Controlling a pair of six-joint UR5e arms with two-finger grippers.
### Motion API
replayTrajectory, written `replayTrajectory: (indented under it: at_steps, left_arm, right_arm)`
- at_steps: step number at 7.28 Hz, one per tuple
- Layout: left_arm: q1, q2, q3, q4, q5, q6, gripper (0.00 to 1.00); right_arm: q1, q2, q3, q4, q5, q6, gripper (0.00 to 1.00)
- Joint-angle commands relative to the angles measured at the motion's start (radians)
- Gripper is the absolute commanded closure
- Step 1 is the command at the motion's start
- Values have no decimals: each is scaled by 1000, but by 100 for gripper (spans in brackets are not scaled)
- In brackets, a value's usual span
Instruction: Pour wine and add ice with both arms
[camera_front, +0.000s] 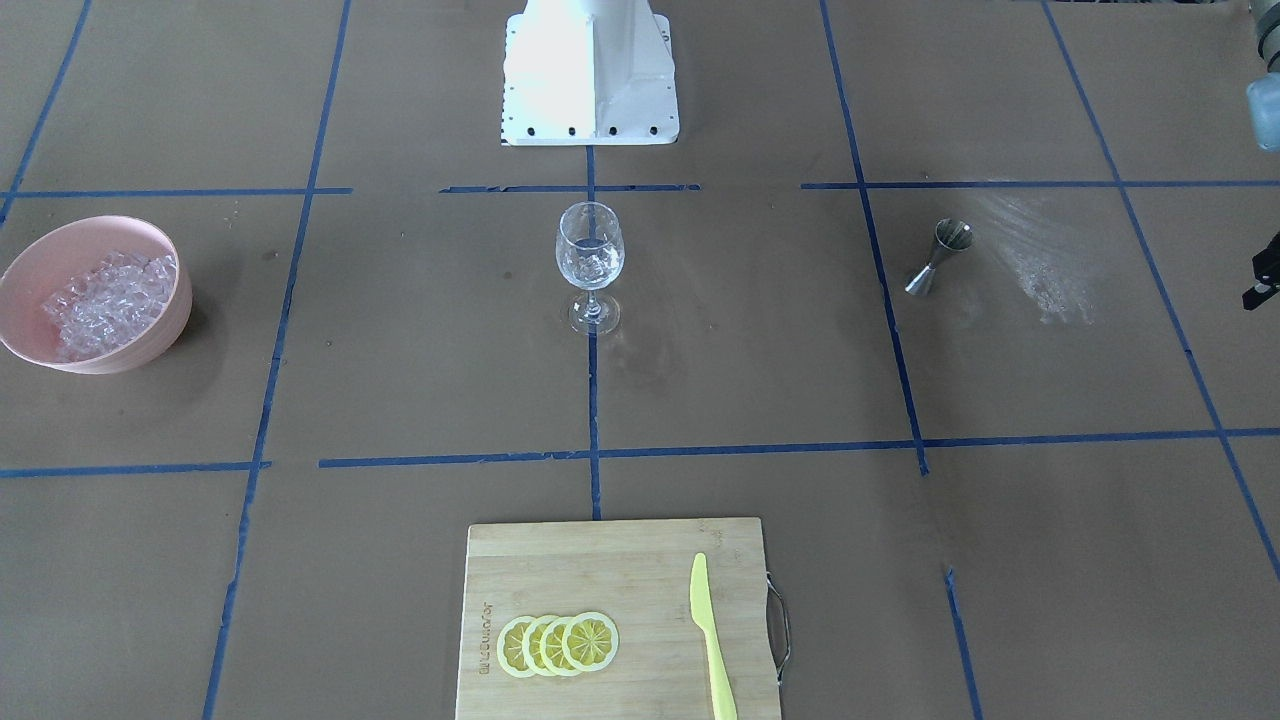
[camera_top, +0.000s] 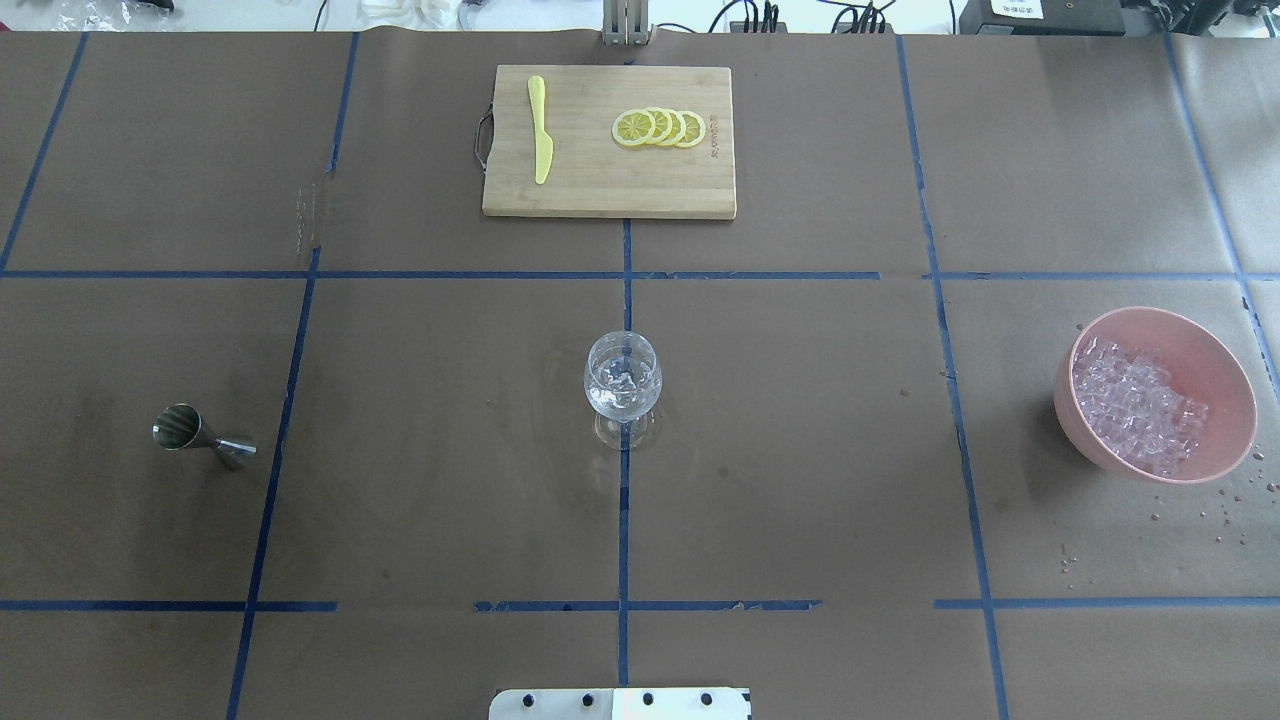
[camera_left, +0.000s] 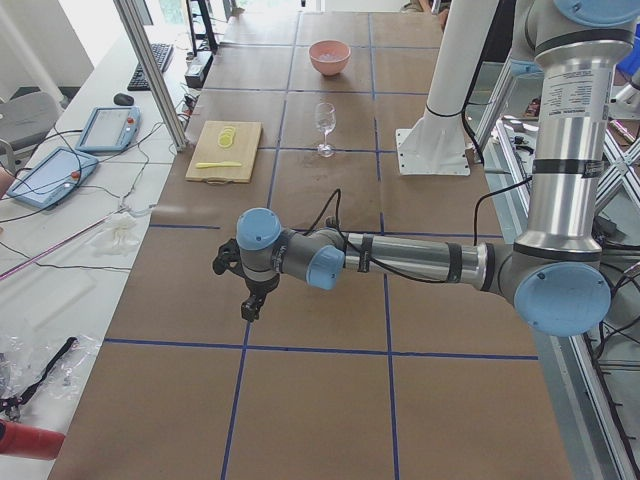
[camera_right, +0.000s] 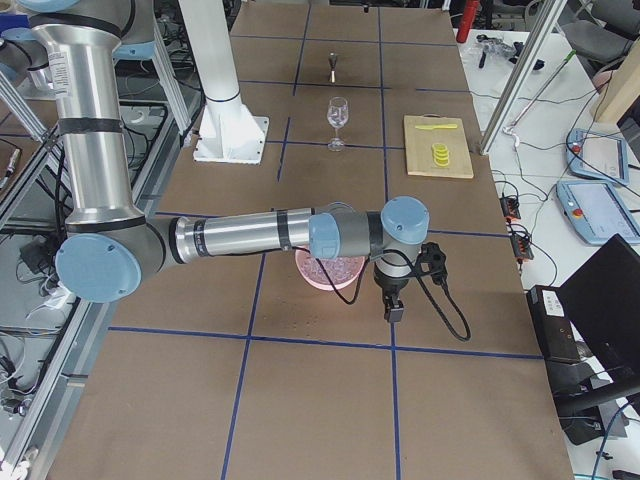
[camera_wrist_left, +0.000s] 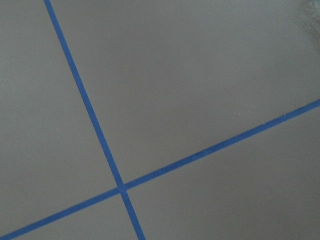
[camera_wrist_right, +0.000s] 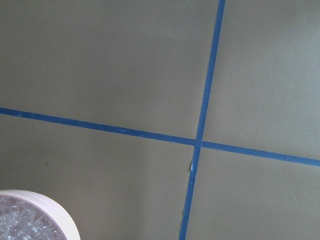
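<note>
While both arms reach high and outward over the brown tabletop, the wine glass stands upright at its middle, on a blue tape line, with a few chunks of ice in its bowl. More ice fills the pink bowl, well apart from the glass on the robot's right. On the robot's left, about as far from the glass, sits a metal jigger.

At the far edge lies a wooden cutting board. It carries four overlapping lemon slices and a yellow knife.

The left arm stretches out past the jigger's end of the tabletop, its jaws pointing down above bare paper. Whether they are apart or together, I cannot tell. The right arm extends across the pink bowl, and its jaws hang just beside the bowl's rim; their state cannot be told either.
</note>
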Motion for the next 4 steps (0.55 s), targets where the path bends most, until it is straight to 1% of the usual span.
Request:
replayTrajectory:
  at_steps: [1,2,3,4]
  left_arm:
    - [-5,-12,11,52,-27,-13,0]
    - [-30,-66,6,166,-61,-13,0]
    - [-70,-109,2,251,-57,1,0]
    - [-72,-103,11,249,-61,1,0]
  right_arm:
    - [-9,1,-11,-35,-12,-57,0]
    - [-18,-3,-12,-37,-14,-60,0]
    - [-18,-5,-23,-38,-2,-59,0]
    - [-20,0,-38,-37,2,-39,0]
